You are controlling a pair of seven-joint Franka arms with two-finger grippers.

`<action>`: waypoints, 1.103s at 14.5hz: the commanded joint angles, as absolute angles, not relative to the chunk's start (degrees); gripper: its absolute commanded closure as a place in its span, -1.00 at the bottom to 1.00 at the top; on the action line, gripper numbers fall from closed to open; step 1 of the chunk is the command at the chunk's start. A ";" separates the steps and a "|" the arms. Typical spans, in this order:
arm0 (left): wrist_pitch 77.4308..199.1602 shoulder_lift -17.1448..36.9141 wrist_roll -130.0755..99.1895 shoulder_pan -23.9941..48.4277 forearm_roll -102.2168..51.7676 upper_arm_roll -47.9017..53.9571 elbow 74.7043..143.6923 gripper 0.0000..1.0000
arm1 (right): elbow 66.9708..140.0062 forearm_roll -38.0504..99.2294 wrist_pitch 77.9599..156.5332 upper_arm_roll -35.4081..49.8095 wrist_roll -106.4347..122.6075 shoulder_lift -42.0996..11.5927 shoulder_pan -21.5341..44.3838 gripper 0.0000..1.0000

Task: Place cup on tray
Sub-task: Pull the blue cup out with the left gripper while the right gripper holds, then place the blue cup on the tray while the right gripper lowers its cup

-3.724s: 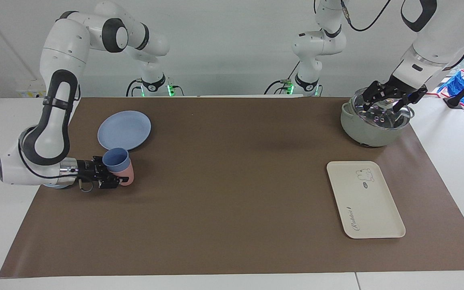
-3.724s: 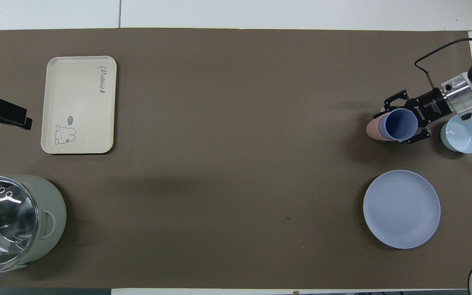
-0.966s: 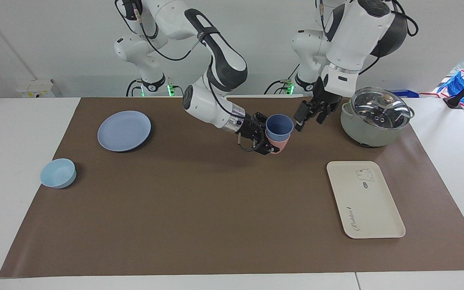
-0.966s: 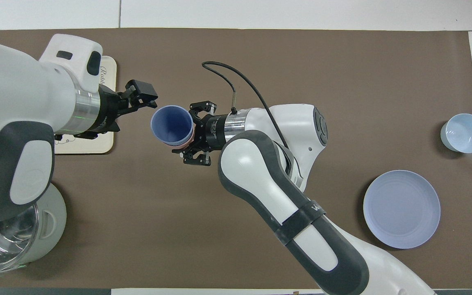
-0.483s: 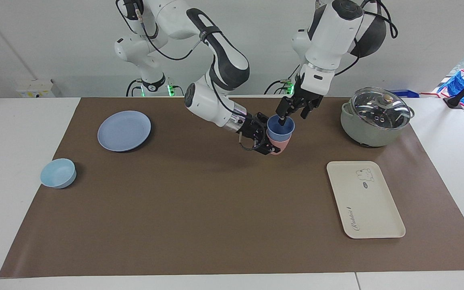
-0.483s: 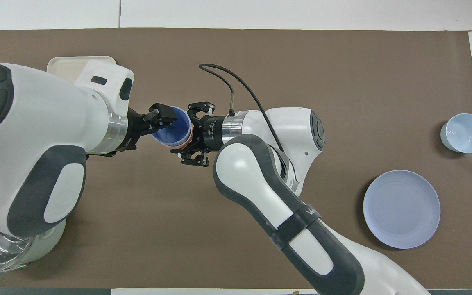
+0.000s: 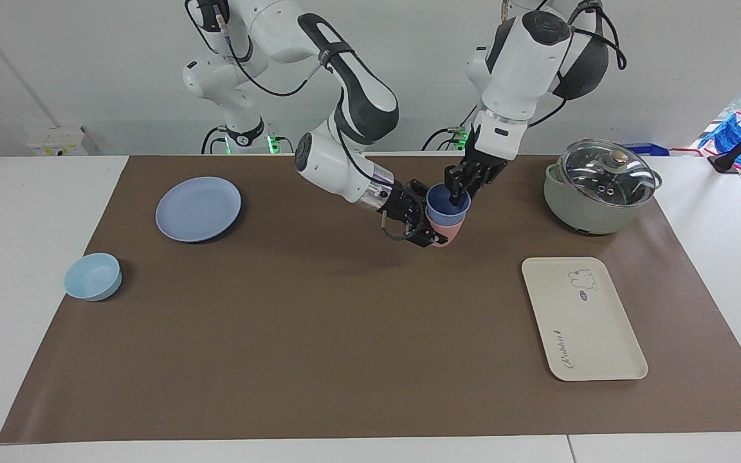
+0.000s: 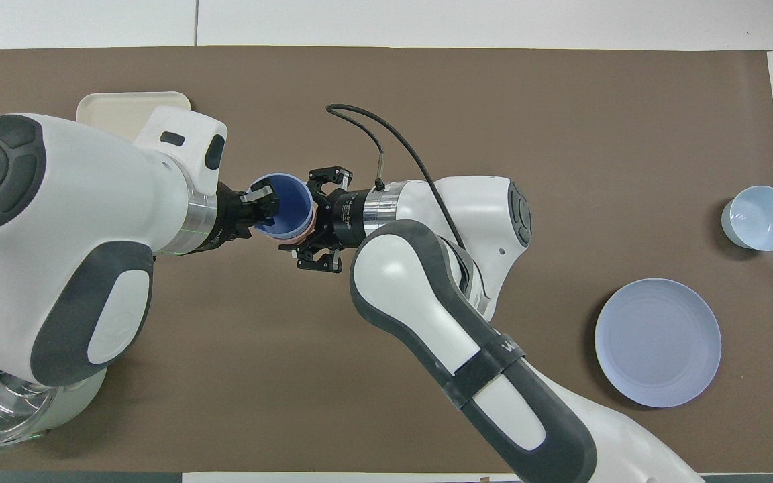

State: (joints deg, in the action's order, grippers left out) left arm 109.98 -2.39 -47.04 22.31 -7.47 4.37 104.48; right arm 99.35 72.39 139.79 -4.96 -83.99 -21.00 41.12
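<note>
The periwinkle-blue cup (image 7: 448,200) sits nested in a pink tumbler (image 7: 446,234), held in the air over the mat's middle, nearer the robots than the tray. My right gripper (image 7: 427,216) is shut on the pink tumbler from the side; it also shows in the overhead view (image 8: 309,220). My left gripper (image 7: 459,188) comes down onto the cup's rim, one finger inside and one outside, closing on the cup (image 8: 286,209); it also shows in the overhead view (image 8: 260,204). The cream tray (image 7: 586,321) lies bare toward the left arm's end, mostly hidden under my left arm in the overhead view (image 8: 125,107).
A grey-green pot with a glass lid (image 7: 599,190) stands nearer the robots than the tray. A round blue plate (image 7: 198,208) and a light-blue bowl (image 7: 92,276) lie toward the right arm's end.
My right arm carried the nested cups from the right arm's end to mid-table. My left gripper came over from the left arm's end, and its fingers are closing on the blue cup's rim.
</note>
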 commanded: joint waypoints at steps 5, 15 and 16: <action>105.49 -3.51 -49.13 22.68 -9.22 3.60 99.95 1.00 | 100.90 73.65 141.06 -5.01 -84.11 -19.95 41.48 1.00; 101.24 -3.79 -34.23 6.27 -10.37 2.72 95.44 1.00 | 102.65 73.30 128.36 -5.10 -76.14 -18.99 30.09 1.00; 103.43 -2.74 -31.23 4.59 -10.37 2.64 96.93 1.00 | 103.35 72.78 125.10 -5.10 -73.59 -18.46 27.10 1.00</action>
